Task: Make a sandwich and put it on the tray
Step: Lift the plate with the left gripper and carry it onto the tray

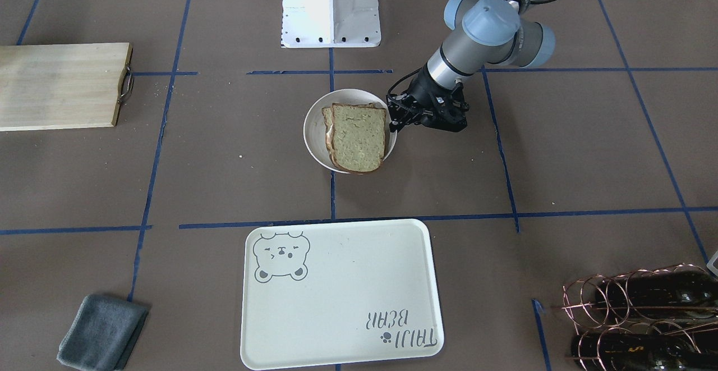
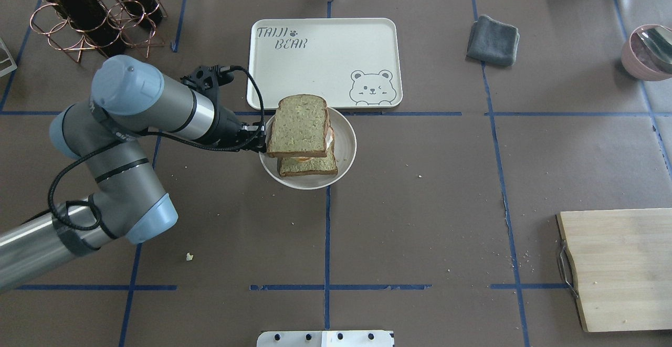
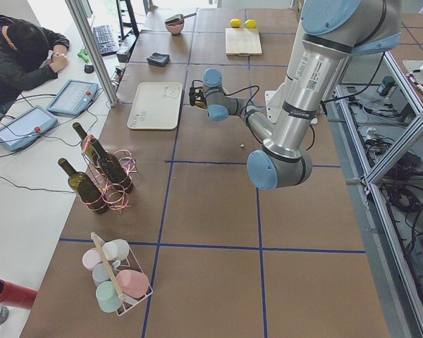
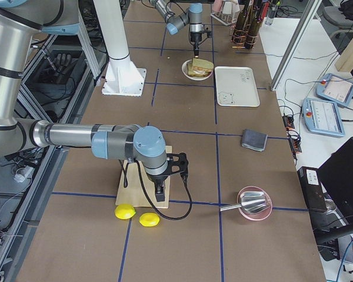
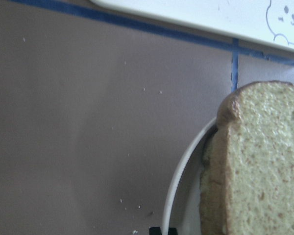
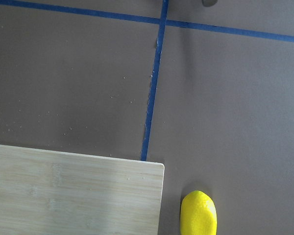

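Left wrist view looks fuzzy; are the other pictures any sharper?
Left wrist view: sandwich and plate rim soft, close to the lens; overhead view: crisp, light even; front-facing view: white robot base overexposed.

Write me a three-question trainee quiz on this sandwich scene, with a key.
1. True or false: the sandwich already lies on the tray.
2. Which arm reaches the rim of the plate? A) left B) right C) neither
3. Name the yellow fruits lying beside the wooden cutting board in the exterior right view.

Key
1. False. It sits on the plate, which is held above the table just short of the tray.
2. A. The left gripper is at the rim.
3. Two lemons.
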Motion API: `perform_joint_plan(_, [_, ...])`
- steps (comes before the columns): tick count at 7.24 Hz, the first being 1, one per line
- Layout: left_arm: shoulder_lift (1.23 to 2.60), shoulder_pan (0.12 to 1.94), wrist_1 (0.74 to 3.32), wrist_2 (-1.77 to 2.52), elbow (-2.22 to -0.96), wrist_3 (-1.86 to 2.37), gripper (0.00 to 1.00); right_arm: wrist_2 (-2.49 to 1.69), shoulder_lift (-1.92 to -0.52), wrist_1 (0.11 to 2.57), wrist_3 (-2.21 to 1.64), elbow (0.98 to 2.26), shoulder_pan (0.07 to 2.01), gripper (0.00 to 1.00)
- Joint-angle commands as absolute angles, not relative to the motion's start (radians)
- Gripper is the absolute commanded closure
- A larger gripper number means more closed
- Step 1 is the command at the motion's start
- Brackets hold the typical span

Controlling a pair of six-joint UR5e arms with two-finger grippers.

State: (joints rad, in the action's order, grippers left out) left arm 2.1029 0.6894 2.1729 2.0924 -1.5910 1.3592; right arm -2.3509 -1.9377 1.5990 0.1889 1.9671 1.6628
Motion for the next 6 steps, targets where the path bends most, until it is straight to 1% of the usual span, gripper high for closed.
perform_joint_plan(1, [2.306,0.79,2.175,2.141,-1.318,1.295,1.0,-2.352,-1.936,1.598,0.189,1.967,1.663,0.0])
perform_joint_plan(2, [2.41,0.826,2.18,2.167,-1.17,1.281,1.0,-2.353,-1.936,1.598,0.189,1.967,1.663,0.0])
perform_joint_plan(3, [2.503,0.839,2.241,2.171,-1.014,1.278,1.0,-2.353,-1.936,1.597,0.189,1.968,1.663,0.0])
perform_joint_plan(4, [2.555,0.841,2.338,2.169,-0.87,1.278,1.0,-2.353,-1.936,1.597,0.189,1.968,1.663,0.0])
perform_joint_plan(6, [2.636,0.839,2.451,2.152,-0.677,1.278,1.0,-2.352,-1.928,1.597,0.189,1.968,1.663,0.0])
